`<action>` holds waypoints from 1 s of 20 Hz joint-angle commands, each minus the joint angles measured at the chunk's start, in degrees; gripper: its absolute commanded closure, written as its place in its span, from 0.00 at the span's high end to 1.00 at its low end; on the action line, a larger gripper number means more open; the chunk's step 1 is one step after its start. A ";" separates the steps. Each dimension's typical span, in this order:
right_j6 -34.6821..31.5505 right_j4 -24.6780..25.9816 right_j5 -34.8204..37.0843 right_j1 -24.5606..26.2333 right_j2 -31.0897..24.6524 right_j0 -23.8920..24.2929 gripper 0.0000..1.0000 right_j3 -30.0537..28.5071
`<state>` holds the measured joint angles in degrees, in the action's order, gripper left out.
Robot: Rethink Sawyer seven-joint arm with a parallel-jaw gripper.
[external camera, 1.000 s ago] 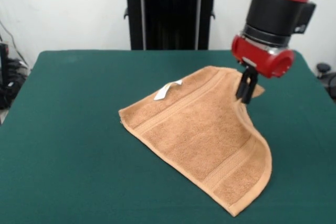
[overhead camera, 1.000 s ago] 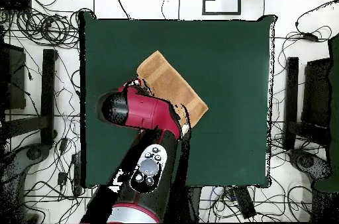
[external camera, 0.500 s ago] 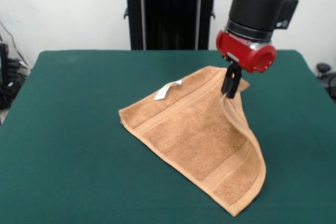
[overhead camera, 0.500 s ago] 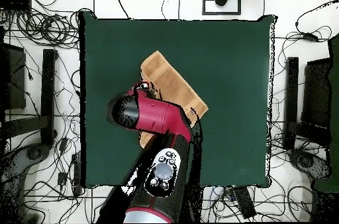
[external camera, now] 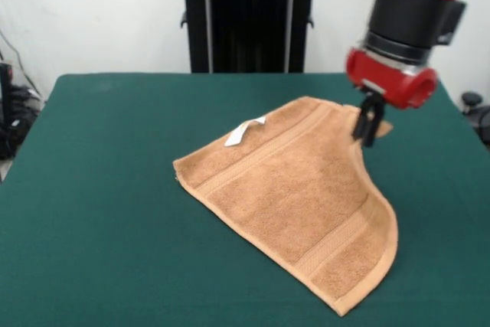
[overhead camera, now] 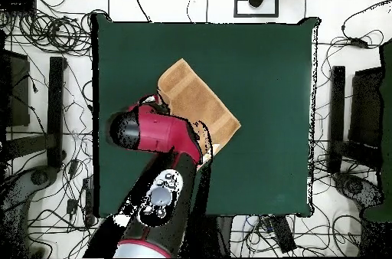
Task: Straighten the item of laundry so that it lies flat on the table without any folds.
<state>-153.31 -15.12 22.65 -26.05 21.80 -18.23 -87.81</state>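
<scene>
Pinched the towel (external camera: 295, 189) corner in the gripper (external camera: 366, 129), lifted off the table (external camera: 99, 189); overhead, hidden beneath the arm (overhead camera: 157, 137).

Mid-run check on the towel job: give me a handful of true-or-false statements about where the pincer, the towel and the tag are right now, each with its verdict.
1. The pincer grips the towel at a far corner, in the front view. True.
2. The towel lies fully flat. False: the gripped corner is raised and the edge below it curves up off the table.
3. A white tag shows on the towel's far edge. True.
4. The towel hangs over the table's edge. False: it sits wholly on the green top.
5. The arm covers part of the towel in the overhead view. True.
</scene>
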 commanded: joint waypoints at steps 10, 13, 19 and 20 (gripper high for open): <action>-2.55 -7.97 14.66 -2.72 -12.85 7.33 0.00 -8.16; 0.97 -7.75 11.09 -3.93 -15.83 11.66 0.00 -11.94; -0.10 -9.39 8.28 -4.11 -22.18 16.10 0.00 -13.89; -0.46 -9.32 7.65 -3.93 -22.74 16.42 0.00 -13.97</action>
<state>-153.31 -21.19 31.13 -31.44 11.84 -3.50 -93.75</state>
